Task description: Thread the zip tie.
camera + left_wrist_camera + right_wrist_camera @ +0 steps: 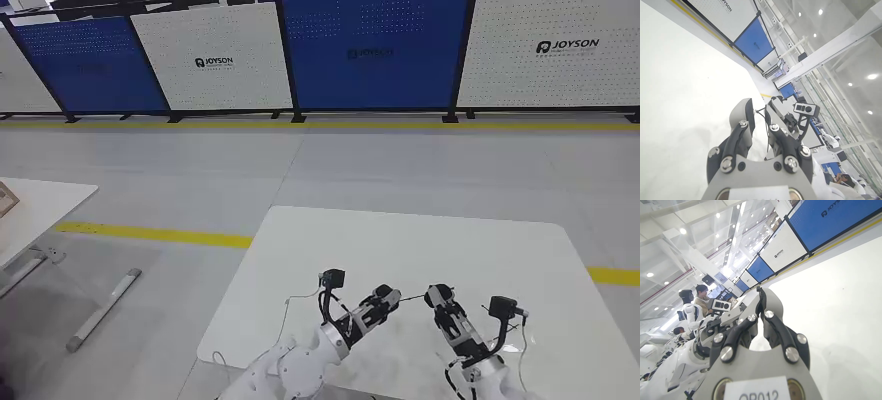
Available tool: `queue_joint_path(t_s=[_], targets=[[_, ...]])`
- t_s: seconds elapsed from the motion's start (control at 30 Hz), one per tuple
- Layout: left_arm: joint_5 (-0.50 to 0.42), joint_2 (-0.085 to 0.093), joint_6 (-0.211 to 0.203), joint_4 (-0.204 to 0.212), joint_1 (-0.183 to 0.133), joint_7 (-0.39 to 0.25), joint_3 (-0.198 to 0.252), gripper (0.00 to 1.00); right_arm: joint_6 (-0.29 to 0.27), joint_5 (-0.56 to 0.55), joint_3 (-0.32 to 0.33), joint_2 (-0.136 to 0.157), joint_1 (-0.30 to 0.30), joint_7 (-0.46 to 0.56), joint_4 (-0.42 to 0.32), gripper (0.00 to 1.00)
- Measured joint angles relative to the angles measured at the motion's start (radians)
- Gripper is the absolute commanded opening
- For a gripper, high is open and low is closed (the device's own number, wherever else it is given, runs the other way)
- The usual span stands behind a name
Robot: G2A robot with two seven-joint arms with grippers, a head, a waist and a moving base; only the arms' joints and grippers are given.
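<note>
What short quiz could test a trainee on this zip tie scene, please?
1. True or false: the right gripper is shut on the zip tie.
2. Choose one. The left gripper is: A) open, B) shut on a screwdriver, C) shut on a cup.
3. Fill in: the table under both arms is ___ in colour.
Key: 1 true; 2 A; 3 white.

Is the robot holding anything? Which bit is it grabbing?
Yes. The right gripper pinches the thin black zip tie near one end, which pokes out at its fingertips.
</note>
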Motion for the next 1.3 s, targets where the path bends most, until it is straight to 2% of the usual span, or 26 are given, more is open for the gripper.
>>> queue_joint_path(t_s=[0.03, 0.3, 0.37, 0.5, 0.77, 1.3], targets=[[0.005, 0.0, 0.003, 0.0, -0.001, -0.002, 0.004, 0.24, 0.001, -0.002, 0.0, -0.001, -0.001, -0.001, -0.001, 0.0], [0.022, -0.004, 0.025, 0.004, -0.012, -0.011, 0.02, 0.22, 0.0, -0.01, 0.002, -0.005, -0.004, -0.008, -0.003, 0.0], [0.028, -0.005, 0.029, 0.004, -0.014, -0.01, 0.024, 0.17, -0.001, -0.012, 0.003, -0.006, -0.005, -0.008, -0.004, 0.0], [0.014, -0.008, 0.038, 0.006, -0.02, -0.001, 0.025, 0.0, -0.003, -0.015, 0.005, -0.007, -0.006, -0.008, -0.004, 0.0], [0.005, -0.01, 0.038, 0.018, -0.029, -0.012, 0.028, 0.0, -0.011, -0.01, 0.011, -0.011, -0.002, -0.001, 0.004, 0.0], [0.003, -0.009, -0.003, 0.002, -0.02, -0.016, 0.024, 0.0, -0.012, 0.012, 0.013, -0.016, 0.006, 0.061, 0.005, 0.0]])
